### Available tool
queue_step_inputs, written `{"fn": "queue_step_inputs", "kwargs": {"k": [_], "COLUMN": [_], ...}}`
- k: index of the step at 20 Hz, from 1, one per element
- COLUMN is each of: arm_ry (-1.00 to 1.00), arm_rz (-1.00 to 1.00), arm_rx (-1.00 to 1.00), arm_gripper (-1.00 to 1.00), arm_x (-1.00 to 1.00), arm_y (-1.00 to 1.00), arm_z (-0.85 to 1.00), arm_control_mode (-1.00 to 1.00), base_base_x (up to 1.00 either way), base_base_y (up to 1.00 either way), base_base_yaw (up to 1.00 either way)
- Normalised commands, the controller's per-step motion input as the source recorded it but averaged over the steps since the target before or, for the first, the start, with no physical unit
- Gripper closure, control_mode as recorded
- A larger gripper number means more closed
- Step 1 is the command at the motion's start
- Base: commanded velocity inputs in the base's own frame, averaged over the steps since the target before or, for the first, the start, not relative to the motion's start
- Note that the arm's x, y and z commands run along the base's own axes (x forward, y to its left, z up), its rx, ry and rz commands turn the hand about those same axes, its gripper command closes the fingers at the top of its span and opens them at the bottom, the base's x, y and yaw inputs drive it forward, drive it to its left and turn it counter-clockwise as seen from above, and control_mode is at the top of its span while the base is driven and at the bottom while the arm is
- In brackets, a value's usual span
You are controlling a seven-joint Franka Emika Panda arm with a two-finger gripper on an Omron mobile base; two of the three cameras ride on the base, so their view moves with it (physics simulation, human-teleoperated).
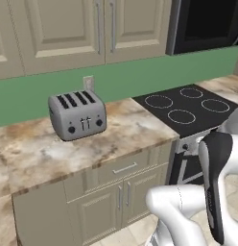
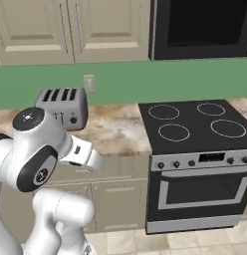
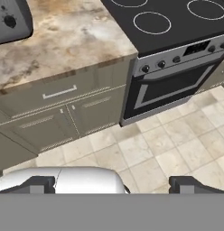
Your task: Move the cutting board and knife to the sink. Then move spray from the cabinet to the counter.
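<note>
The marbled beige and brown counter (image 1: 133, 129) (image 2: 115, 130) (image 3: 73, 40) runs left of the stove. Above it hang beige wall cabinet doors (image 1: 68, 29) (image 2: 105, 25) with vertical silver bar handles, all closed. In the hand view my gripper (image 3: 114, 185) hangs open over the tiled floor in front of the lower cabinets, its two dark fingertips (image 3: 39, 184) far apart with nothing between them. The cutting board, knife, spray and sink are out of view.
A silver four-slot toaster (image 1: 77, 114) (image 2: 63, 105) stands on the counter by the green wall. The black glass stovetop (image 1: 188, 108) (image 2: 195, 124) (image 3: 168, 20) with its oven (image 2: 195, 194) is to the right, with a dark microwave (image 2: 200, 27) above. My folded arm (image 1: 214, 187) (image 2: 41, 154) fills the foreground.
</note>
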Motion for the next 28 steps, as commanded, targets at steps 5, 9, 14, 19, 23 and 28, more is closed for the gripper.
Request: {"fn": "queue_step_inputs", "kwargs": {"k": [5,9,14,19,23,28], "arm_ry": [0.00,0.00,0.00,0.00,0.00,0.00], "arm_rz": [0.00,0.00,0.00,0.00,0.00,0.00], "arm_rx": [0.00,0.00,0.00,0.00,0.00,0.00], "arm_gripper": [-1.00,-1.00,-1.00,-1.00,-1.00,-1.00], "arm_x": [0.00,0.00,0.00,0.00,0.00,0.00], "arm_y": [0.00,0.00,0.00,0.00,0.00,0.00], "arm_z": [0.00,0.00,0.00,0.00,0.00,0.00], "arm_control_mode": [1.00,1.00,1.00,1.00,1.00,1.00], "base_base_x": [0.42,0.33,0.31,0.29,0.10,-0.18], "base_base_y": [-0.44,-0.37,-0.24,-0.26,-0.41,-0.69], "base_base_yaw": [0.06,0.19,0.29,0.43,0.36,0.15]}}
